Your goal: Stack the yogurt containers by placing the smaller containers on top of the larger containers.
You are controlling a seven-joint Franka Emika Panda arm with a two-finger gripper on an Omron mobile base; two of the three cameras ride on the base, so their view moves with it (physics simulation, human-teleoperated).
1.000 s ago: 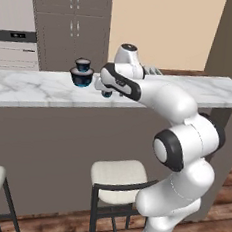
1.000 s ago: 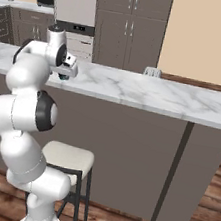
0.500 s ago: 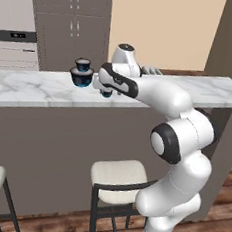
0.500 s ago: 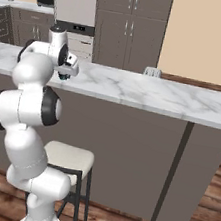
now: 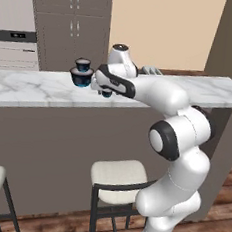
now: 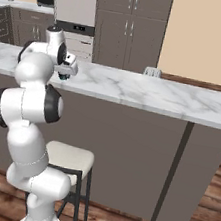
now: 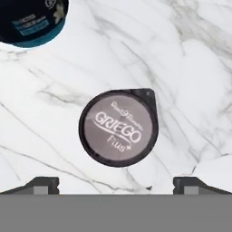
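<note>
The gripper [image 7: 116,185] hangs straight over the small yogurt cup [image 7: 118,127] on the marble counter [image 5: 35,87], jaws spread wide and empty — lined up, I judge, to drop and grasp it. Just to its left stands the medium cup [image 5: 83,64], already on the large cup [image 5: 82,77]. Compared with a second ago the arm has shifted slightly — cups unmoved.

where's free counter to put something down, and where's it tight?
Free: the marble counter left of the stacked cups, and the stretch right of the arm. Tight: around the small cup under the open gripper, the stack close beside.
</note>
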